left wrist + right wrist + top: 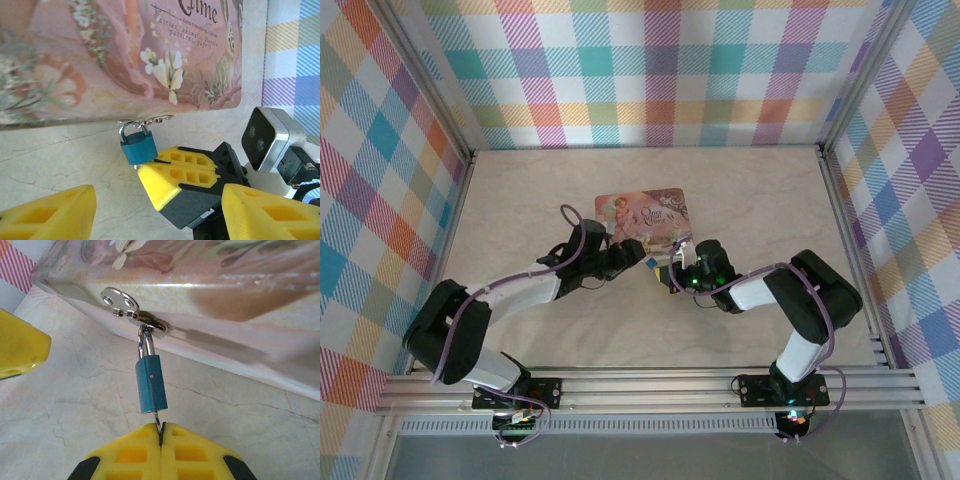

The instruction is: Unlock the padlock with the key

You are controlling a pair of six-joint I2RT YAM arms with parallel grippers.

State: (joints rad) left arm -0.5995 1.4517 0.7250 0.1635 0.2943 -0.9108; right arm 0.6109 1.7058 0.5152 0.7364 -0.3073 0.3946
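The small blue padlock (151, 384) hangs by its silvery shackle from the metal hasp (130, 310) on the pink tin's (200, 275) front wall. My right gripper (161, 432) is shut on the thin metal key (158, 422), whose blade enters the bottom of the lock. In the left wrist view the padlock (139, 146) sits just above the right gripper's closed yellow fingers (175, 175). My left gripper (159, 200) is open, a finger on either side, holding nothing. From above, both grippers (625, 252) (672, 272) meet at the padlock (650, 263).
The pink pictured tin (642, 215) lies on the marble-look table (750, 200) behind the lock. Checked walls and an aluminium frame (840, 210) close the workspace. The right arm's wrist camera (267, 135) is close to my left gripper's right finger.
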